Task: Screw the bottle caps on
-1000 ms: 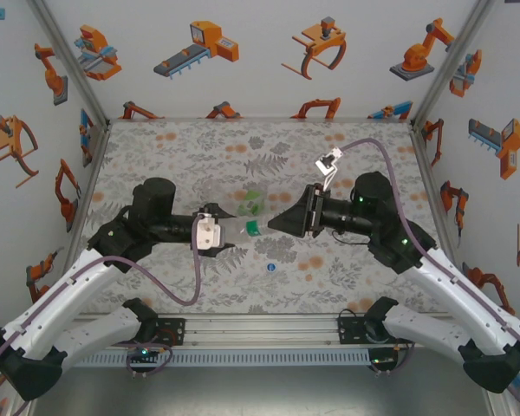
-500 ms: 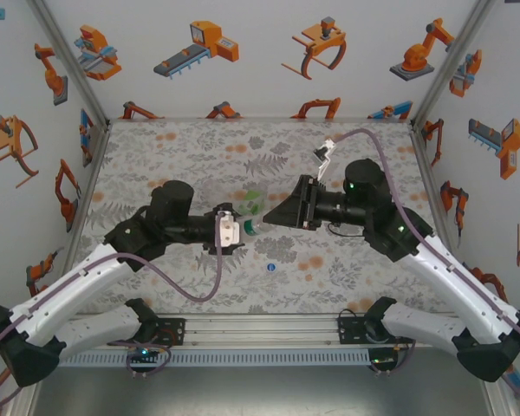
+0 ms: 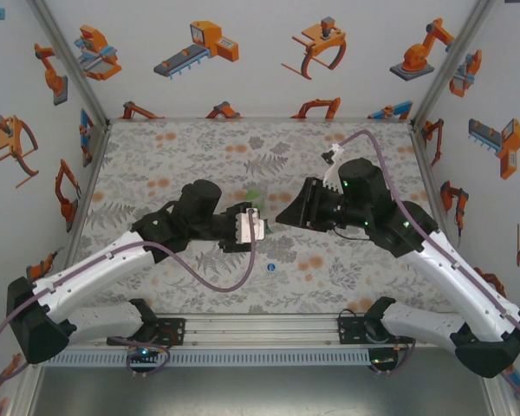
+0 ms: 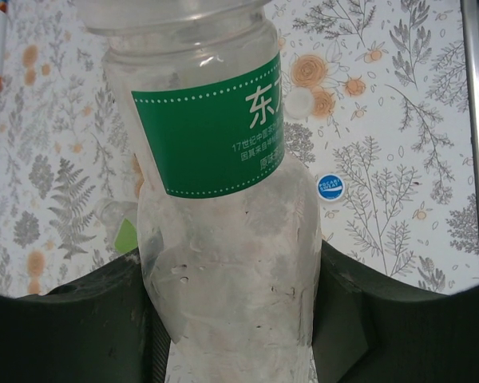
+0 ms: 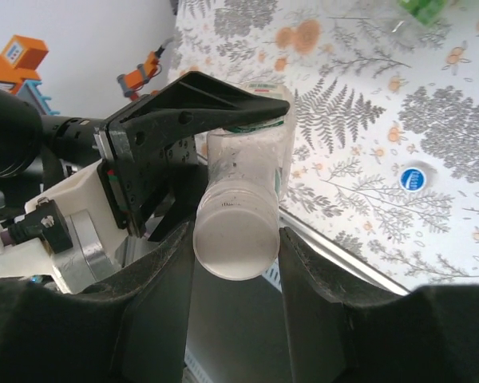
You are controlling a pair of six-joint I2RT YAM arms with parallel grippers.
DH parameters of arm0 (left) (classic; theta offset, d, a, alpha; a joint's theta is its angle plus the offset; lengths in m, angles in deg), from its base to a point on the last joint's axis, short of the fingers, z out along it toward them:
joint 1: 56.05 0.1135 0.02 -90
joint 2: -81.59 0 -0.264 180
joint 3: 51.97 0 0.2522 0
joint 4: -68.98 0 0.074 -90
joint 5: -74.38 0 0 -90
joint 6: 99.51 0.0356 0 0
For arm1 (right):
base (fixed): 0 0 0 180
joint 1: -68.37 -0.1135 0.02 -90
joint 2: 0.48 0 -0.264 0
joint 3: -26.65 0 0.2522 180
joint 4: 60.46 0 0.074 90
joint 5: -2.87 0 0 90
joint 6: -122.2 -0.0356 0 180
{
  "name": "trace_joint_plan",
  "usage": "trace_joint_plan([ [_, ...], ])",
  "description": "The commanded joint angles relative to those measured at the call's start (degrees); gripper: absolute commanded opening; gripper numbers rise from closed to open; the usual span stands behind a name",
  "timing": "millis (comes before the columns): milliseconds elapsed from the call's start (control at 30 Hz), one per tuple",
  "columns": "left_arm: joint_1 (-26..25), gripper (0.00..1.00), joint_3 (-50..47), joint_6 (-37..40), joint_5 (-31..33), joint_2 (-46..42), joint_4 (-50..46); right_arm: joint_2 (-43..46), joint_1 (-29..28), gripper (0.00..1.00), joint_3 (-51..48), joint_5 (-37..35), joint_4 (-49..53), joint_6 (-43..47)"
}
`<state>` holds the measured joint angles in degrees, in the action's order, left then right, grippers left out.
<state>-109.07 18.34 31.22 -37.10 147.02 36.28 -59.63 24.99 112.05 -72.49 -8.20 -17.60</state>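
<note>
left arm has swung in toward mid-table since the earlier frame. the left pincer (image 3: pixel 256 224) now sits closer to the right pincer (image 3: pixel 282 215), with a small gap still between them. right arm barely shifted, wrist rolled a little.

left pincer: clamped narrow on the bottle (image 4: pixel 223 239), on the clear part next to the green label (image 4: pixel 215 132). right pincer: fingers closed either side of the bottle's white round end (image 5: pixel 233 243); cap or base, cannot tell. the bottle looks held off the table (image 3: pixel 156 147), tilted between the two arms, mid-table.

progress, judged: early. the blue cap (image 3: pixel 270 268) lies loose on the table just in front of the pincers. a pale disc (image 4: pixel 298 102), likely another cap, lies loose further out. the green bottle (image 3: pixel 255 198) is just behind the pincers, its neck too small to read. if the white end is a cap, this is the first one going on; at least two are left either way.

unchanged vs earlier: blue cap and green bottle in the same spots.
</note>
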Motion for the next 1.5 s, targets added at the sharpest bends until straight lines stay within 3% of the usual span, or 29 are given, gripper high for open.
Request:
trace_joint_plan([
  [0, -0.6, 0.0, 4.0, -4.3, 0.4, 0.9, 2.7, -0.9, -0.2, 0.0, 1.0, -3.9, 5.2, 2.3],
  [200, -1.6, 0.0, 5.2, -7.2, 1.2, 3.4, 3.3, -1.9, -0.2, 0.0, 0.0, -3.8, 3.7, 1.8],
  [400, -2.4, 0.0, -1.4, -4.3, -1.7, 0.9, 12.5, -2.6, -0.1, 0.02, -0.4, -3.6, 3.4, 0.8],
  [567, -2.4, 0.0, -2.6, -2.9, -2.8, 0.7, 14.9, -3.0, -0.1, 0.07, 0.4, -4.1, 5.0, 0.4],
  [900, -2.6, 0.0, -3.8, -6.7, -2.5, 2.4, 21.7, -2.6, -0.2, 0.4, 1.5, -3.5, 5.0, 0.1],
  [1467, -2.5, 0.0, -2.0, -8.4, -1.8, 4.9, 20.2, -2.1, -0.1, 0.57, 1.8, -3.9, 4.3, 0.7],
])
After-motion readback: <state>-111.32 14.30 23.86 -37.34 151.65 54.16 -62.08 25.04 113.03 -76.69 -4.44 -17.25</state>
